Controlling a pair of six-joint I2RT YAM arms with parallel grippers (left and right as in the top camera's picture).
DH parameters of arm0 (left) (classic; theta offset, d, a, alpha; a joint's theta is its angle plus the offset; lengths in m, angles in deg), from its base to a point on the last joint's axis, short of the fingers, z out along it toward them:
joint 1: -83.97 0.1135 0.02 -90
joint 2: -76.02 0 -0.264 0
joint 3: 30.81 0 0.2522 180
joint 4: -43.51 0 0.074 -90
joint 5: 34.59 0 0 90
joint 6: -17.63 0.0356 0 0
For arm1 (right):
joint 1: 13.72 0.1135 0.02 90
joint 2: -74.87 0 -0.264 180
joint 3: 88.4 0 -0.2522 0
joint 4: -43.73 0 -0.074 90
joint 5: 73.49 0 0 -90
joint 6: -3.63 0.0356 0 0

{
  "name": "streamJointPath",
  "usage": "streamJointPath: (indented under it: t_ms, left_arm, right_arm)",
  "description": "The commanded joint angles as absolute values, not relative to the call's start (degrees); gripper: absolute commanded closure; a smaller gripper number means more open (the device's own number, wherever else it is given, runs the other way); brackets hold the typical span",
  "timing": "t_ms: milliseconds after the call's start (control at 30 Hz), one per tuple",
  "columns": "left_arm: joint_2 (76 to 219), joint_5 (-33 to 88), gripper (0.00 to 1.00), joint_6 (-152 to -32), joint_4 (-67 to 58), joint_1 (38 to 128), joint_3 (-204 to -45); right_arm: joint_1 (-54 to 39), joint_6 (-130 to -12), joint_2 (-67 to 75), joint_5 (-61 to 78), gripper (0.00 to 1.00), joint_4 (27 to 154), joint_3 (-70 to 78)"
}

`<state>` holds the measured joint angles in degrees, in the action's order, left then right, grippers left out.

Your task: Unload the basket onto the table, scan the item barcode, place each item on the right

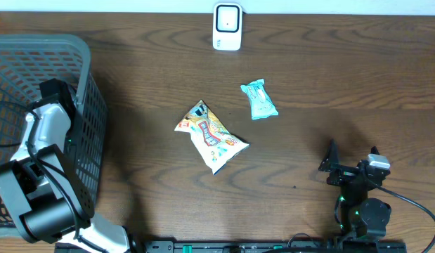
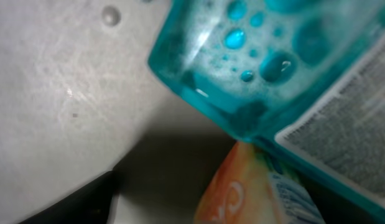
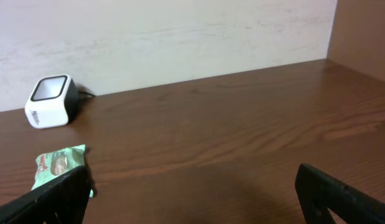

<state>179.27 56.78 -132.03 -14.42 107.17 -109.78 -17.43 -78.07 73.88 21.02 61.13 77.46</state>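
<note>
Overhead: left gripper (image 1: 54, 95) down in the basket (image 1: 41, 43) – can't tell if it's open. Right gripper (image 1: 352, 160) idle, wide open; nothing at the scanner (image 1: 227, 27) yet – scan undone

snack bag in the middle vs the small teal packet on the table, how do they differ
Size: the snack bag is clearly larger than the teal packet.
Colour: the snack bag is yellow and orange with busy print; the teal packet is mostly light teal.
Place: the teal packet lies nearer the scanner than the snack bag does.
Shared: both lie flat on the wooden table, not touching.
</note>
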Motion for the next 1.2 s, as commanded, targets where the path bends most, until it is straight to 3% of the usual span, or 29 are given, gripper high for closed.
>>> streamJointPath:
  t_ms: [0,167,367,567,733,767,933,1167]
  left_arm:
    - [182.52,56.88,0.43,-131.44,-16.19,106.52,-105.33]
    - [180.03,57.76,0.73,-128.22,-16.30,106.82,-106.90]
    - [168.05,57.98,0.80,-125.30,-17.74,109.36,-110.55]
    - [151.79,57.93,0.80,-125.56,-17.67,110.65,-110.72]
    - [135.01,48.95,0.80,-128.77,-15.51,110.58,-110.72]
    - [129.13,44.36,0.80,-129.03,-11.53,108.75,-110.72]
    - [126.26,41.06,0.79,-128.99,-3.49,96.62,-110.70]
    - [138.66,49.74,0.79,-128.36,1.19,69.12,-110.70]
  right_arm:
    - [-17.76,-78.71,74.09,21.29,0.01,61.35,77.50]
    - [-17.76,-78.71,74.09,21.29,0.01,61.35,77.50]
    - [-17.76,-78.71,74.09,21.31,0.01,61.35,77.50]
    - [-17.76,-78.71,74.09,21.29,0.01,61.35,77.50]
    - [-17.76,-78.71,74.09,21.29,0.01,61.35,77.50]
    - [-17.76,-78.71,74.09,21.29,0.01,61.35,77.50]
    - [-17.76,-78.71,74.09,21.31,0.01,61.35,77.50]
    - [-17.76,-78.71,74.09,21.31,0.01,61.35,77.50]
